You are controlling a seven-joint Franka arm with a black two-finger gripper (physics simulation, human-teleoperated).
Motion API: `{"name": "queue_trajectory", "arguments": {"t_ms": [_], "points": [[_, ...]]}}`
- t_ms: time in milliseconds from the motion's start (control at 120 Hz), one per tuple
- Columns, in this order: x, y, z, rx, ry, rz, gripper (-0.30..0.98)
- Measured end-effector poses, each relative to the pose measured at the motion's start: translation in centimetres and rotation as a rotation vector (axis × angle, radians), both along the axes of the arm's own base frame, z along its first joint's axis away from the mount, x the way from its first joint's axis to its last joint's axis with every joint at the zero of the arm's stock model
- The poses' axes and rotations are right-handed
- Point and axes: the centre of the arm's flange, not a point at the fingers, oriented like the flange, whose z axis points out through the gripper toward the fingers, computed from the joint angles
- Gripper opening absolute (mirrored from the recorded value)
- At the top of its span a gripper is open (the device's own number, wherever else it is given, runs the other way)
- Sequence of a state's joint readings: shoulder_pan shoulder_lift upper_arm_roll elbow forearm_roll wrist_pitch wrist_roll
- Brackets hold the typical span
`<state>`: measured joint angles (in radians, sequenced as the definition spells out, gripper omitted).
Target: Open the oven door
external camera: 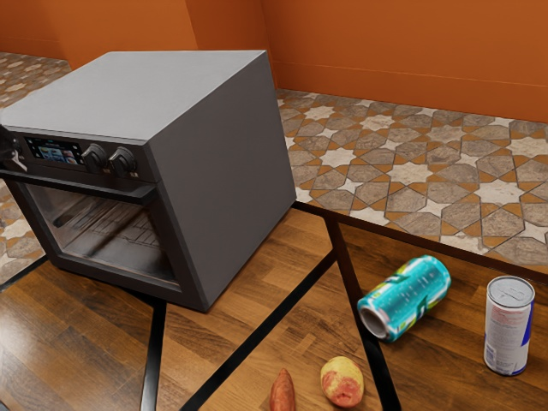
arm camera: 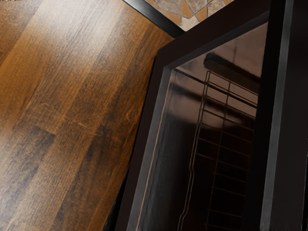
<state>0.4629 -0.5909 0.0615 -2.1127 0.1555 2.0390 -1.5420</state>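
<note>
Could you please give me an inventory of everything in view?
Oven: one, grey, on the table
Door: one, black with glass, oven's front, shut
Handle: one, black, across the door's top
Knobs: two, dark, above the handle
Display: one, dark, beside the knobs
Rack: at least one, metallic, inside the oven
Teal can: one, lying on the table
White-blue can: one, upright on the table
Round produce: one, yellow-red, on the table
Long produce: one, orange-red, beside it
Table: one, brown with black strips, under the oven
Floor: one, patterned, beyond the table
Wall: orange, background
Gripper: one, black, near the handle

The far wall (external camera: 394, 43) is washed orange, the tiles (external camera: 501, 190) are patterned with stars, the oven (external camera: 223, 171) is clad in grey!
</note>
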Motion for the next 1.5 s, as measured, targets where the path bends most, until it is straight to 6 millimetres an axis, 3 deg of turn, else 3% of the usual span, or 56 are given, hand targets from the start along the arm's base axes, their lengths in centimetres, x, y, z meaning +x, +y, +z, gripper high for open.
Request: {"name": "queue_trajectory", "arguments": {"t_ms": [308,892,1300,1500], "points": [[2.1,0.6,-2.2,0.033,0.013,-0.063,0.69],[4.6,-0.4,-2.9,0.083,-0.006,-0.145,0.69],[4.9,-0.1,-3.1,0.092,-0.01,-0.147,0.69],[4.7,0.0,-4.5,0.08,0.006,-0.142,0.69]]}}
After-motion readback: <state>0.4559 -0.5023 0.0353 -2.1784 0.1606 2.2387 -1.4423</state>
